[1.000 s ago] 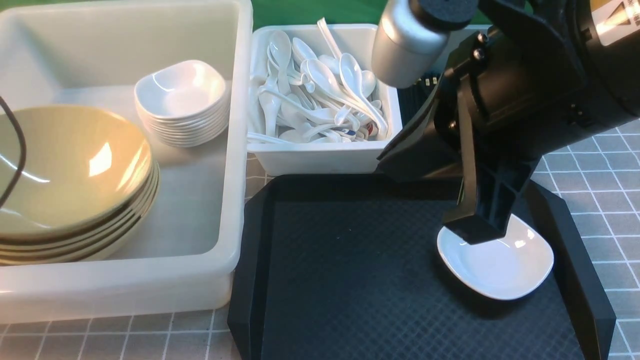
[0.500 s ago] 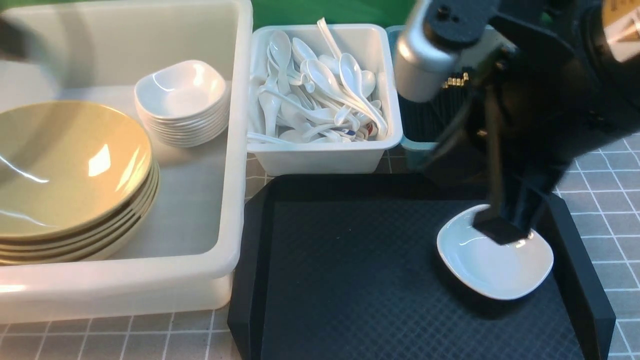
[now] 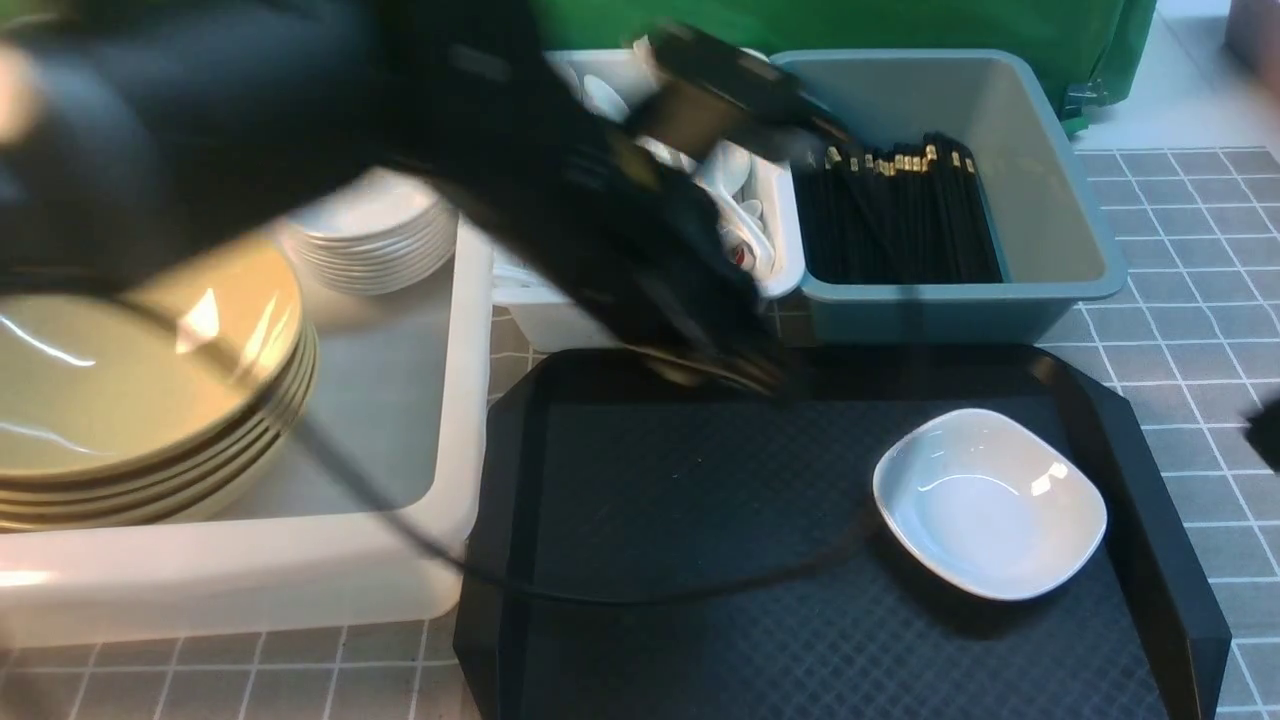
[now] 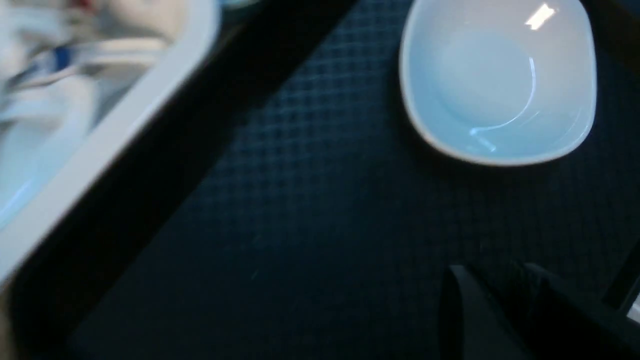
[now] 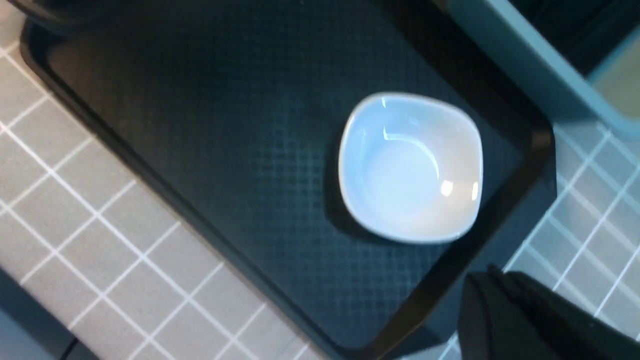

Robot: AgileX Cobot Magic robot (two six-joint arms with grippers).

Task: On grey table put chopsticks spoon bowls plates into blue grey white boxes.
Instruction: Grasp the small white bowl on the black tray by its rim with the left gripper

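One white plate [image 3: 990, 503] lies alone at the right of the black tray [image 3: 700, 600]. My left arm reaches in a blur across the big milky tub [image 3: 300, 570]. Its gripper [image 3: 740, 372] hangs over the tray's back edge, left of the plate [image 4: 500, 80]; the fingers [image 4: 465, 300] stand slightly apart and hold nothing. My right gripper [image 5: 492, 272] is shut and empty beside the tray's right rim, off the plate [image 5: 410, 167]. The tub holds stacked olive bowls [image 3: 130, 380] and white plates [image 3: 375, 240]. Chopsticks [image 3: 900, 215] fill the blue-grey box [image 3: 1050, 230]. Spoons [image 3: 738, 170] lie in the white box [image 3: 560, 322].
The three boxes line the tray's far and left sides on the grey gridded table [image 3: 1200, 300]. The left arm's cable [image 3: 620, 598] trails over the tray in front. A green cloth [image 3: 900, 25] hangs behind the boxes.
The right arm has moved from over the plate and gone out to the right. The left arm has swung in from the left to the tray's back edge. The plate has stayed put.
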